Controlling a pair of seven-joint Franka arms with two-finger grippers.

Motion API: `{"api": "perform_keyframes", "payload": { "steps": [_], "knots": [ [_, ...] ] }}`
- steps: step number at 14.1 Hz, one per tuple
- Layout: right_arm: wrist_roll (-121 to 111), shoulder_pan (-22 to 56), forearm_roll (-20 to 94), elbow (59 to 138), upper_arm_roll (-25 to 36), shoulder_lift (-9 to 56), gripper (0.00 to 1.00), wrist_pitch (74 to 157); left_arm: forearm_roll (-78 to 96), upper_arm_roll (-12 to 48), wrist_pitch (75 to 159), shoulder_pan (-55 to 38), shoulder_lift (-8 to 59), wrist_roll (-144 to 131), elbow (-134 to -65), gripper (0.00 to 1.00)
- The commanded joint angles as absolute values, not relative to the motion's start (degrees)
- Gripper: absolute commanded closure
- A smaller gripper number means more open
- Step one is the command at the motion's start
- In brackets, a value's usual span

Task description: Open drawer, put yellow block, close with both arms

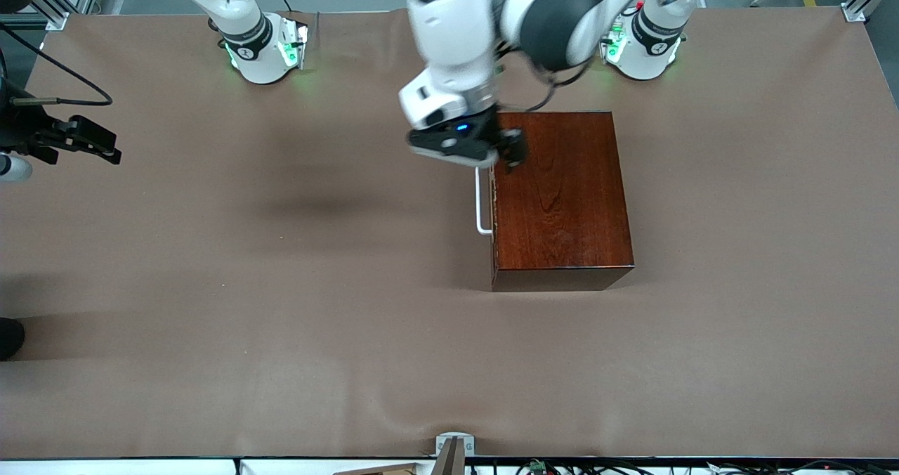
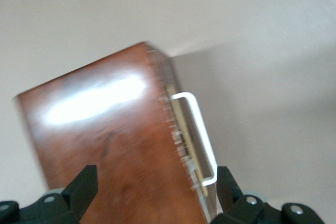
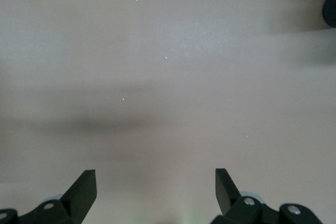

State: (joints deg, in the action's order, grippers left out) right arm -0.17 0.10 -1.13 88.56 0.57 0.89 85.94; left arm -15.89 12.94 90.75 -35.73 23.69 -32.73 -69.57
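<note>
The reddish-brown wooden box stands toward the left arm's end of the table. Its drawer is pushed in, and the white handle faces the right arm's end. My left gripper hangs over the box's top corner by the handle, open and holding nothing. In the left wrist view its gripper spans the box top and the handle. My right gripper waits over the table's edge at the right arm's end, open above bare table. The yellow block is out of view.
The table is covered in brown sheeting. A dark rounded object sits at the edge on the right arm's end. A metal bracket stands at the edge nearest the front camera.
</note>
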Motion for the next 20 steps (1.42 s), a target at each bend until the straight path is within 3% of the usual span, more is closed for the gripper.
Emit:
{"api": "perform_keyframes", "payload": {
  "steps": [1, 5, 8, 12, 20],
  "knots": [
    [1.0, -0.2, -1.7, 88.4, 0.2, 0.4, 0.0, 86.0, -10.6, 12.9, 87.6, -28.2, 17.2, -34.1, -71.9, 0.0],
    [0.4, -0.4, -1.1, 88.1, 0.2, 0.6, 0.0, 85.5, -4.8, 13.4, 82.5, -14.5, 10.9, -21.3, -74.3, 0.0],
    [0.4, 0.3, -1.1, 88.1, 0.1, 1.4, 0.0, 85.6, -3.8, 10.5, 82.4, -8.4, 5.5, -13.9, -80.2, 0.0],
    [-2.4, -0.5, -1.1, 87.2, 0.1, 1.3, 0.0, 85.2, 0.8, -0.9, 83.8, -8.4, 0.4, -13.4, -87.1, 0.0],
    [1.1, -0.4, -0.4, 86.7, 0.1, 1.2, 0.0, 85.2, 0.9, -2.4, 90.2, -6.9, 0.7, -9.6, -90.4, 0.0]
  ]
}}
